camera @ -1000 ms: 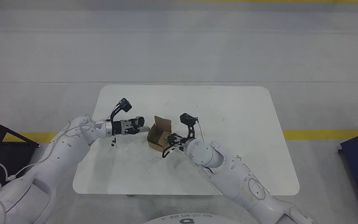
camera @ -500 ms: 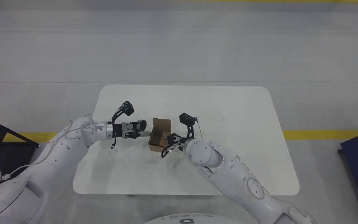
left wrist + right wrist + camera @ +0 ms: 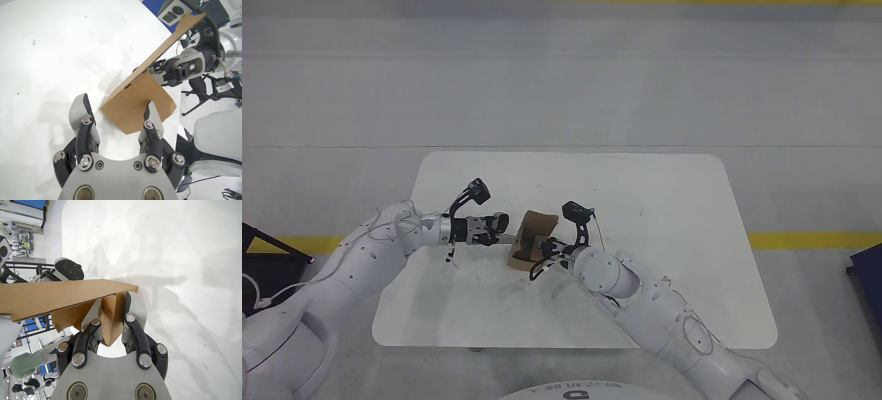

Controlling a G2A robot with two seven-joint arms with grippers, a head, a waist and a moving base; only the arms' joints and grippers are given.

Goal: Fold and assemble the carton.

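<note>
I am looking down at a white table (image 3: pixel 662 190) where a small brown carton (image 3: pixel 532 238) is sitting left of centre, partly folded, between the two grippers. The right gripper (image 3: pixel 541 262) is holding the carton on its right side. In its wrist view the fingers (image 3: pixel 127 302) are pressing narrowly on either side of one folded cardboard wall, and a broad flap is spreading across just above them. The left gripper (image 3: pixel 504 230) is sitting at the carton's opposite side with its jaws spread wide (nothing is clamped between them). In its wrist view one fingertip (image 3: pixel 148 109) is overlapping the edge of a flat brown panel, and the other is lying just beside that panel's corner, over bare table. A long flap is slanting up from the carton — tilted, not upright — toward the right arm.
</note>
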